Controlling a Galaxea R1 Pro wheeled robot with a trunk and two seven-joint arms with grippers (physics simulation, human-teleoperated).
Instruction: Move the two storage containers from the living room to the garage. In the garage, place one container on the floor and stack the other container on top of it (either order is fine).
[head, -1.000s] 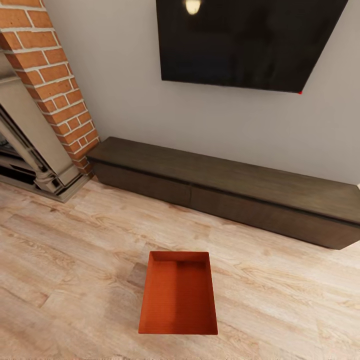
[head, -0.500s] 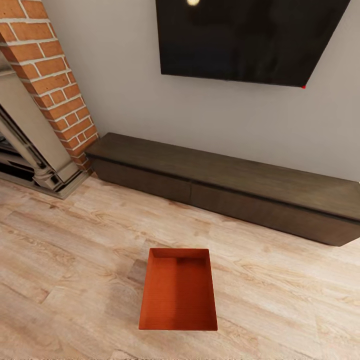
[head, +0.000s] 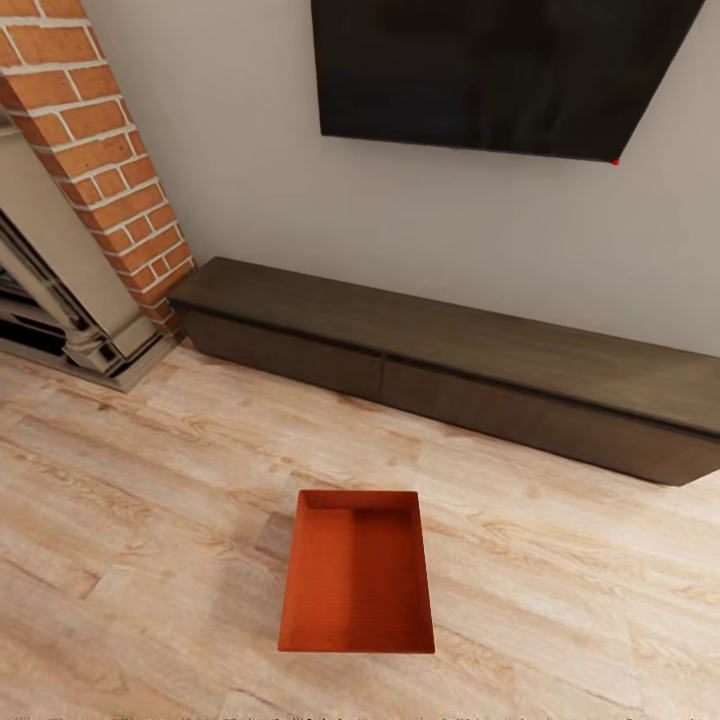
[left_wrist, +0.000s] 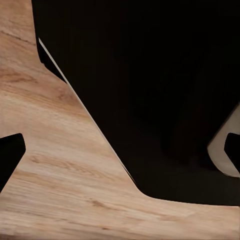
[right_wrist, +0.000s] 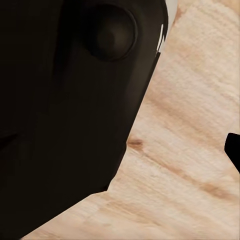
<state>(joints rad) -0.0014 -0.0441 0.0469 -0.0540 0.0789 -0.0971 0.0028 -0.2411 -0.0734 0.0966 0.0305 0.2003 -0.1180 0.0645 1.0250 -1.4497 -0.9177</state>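
Progress on the task was judged to be at its very beginning, since one orange-red rectangular open-top storage container (head: 356, 572) was seen resting on the light wood-plank floor (head: 140, 500) of the living room, directly ahead of the robot and low in the head view. The container was found empty, its straight walls upright, and it stood well apart from the long low dark-brown cabinet (head: 450, 365) set against the grey wall beneath a large black wall-mounted screen (head: 490, 70). A red brick fireplace column (head: 95, 150) was noted to the left of the cabinet. No lifting, carrying or stacking was judged to have been done; the trip to the garage, the placing of one container on its floor and the stacking of the other were all judged to be left. In both wrist views, wood planks were seen past large dark shapes, possibly parts of the robot's own body, though the close framing left this uncertain. Whether either gripper's fingers were apart or together could not be told from these pictures.
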